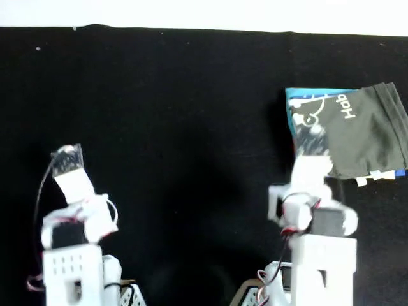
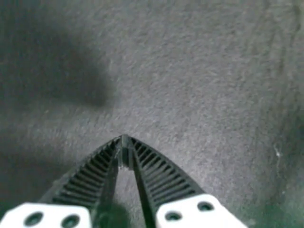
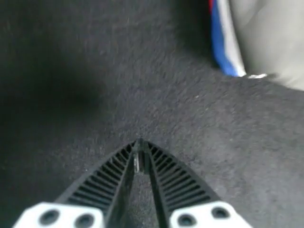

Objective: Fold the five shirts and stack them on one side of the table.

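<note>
Over the black table (image 1: 191,95), right claw (image 3: 139,145) closed near the folded shirts (image 1: 366,134), left claw (image 2: 124,142) closed too.

Soft shadows cross the dim black table (image 1: 191,127); the strip (image 1: 191,13) beyond glares white.

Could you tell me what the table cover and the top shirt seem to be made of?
Table cover: probably felt or fleece, matte black, with a fuzzy nap. Top shirt: apparently soft cloth, matte dark grey, folded flat with a stitched hem; weave too small to tell.
</note>
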Motion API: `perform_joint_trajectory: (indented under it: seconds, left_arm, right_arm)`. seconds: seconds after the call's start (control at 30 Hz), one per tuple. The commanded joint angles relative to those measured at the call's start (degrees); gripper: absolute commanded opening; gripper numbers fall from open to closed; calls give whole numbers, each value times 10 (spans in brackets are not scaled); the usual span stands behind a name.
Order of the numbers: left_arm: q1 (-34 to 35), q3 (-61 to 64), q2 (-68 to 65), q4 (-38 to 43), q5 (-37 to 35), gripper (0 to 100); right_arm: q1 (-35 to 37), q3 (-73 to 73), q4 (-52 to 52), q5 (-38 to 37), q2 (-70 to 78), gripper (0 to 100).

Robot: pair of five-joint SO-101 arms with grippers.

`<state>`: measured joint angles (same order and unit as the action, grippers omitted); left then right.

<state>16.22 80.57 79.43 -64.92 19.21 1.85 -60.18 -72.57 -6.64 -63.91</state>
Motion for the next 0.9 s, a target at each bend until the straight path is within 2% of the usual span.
perform_joint_trajectory:
  seconds: [0.0, 0.2, 0.37, 0.47, 0.6, 0.67, 0.73, 0.87]
  left_arm:
    - [-22, 33, 95, -5, 3, 9]
    - [-22, 124, 261, -22, 3, 9]
    - [-56, 138, 235, -78, -1, 9]
    - [-97, 147, 243, -121, -1, 9]
    - [-116, 158, 246, -118, -1, 11]
    - [-118, 160, 246, -118, -1, 12]
    - [-118, 160, 245, -120, -1, 12]
    - [-116, 165, 245, -119, -1, 11]
  right_arm:
    - [5, -86, 58, -6, -39, 12]
    - [5, -237, 145, -4, -113, 12]
    - [5, -327, 188, -3, -204, 12]
    - [5, -381, 189, -3, -273, 12]
    - [4, -438, 162, 1, -371, 12]
    - [6, -436, 124, 33, -412, 12]
    - [15, -435, 116, 62, -412, 12]
    - [49, -435, 114, 69, -396, 12]
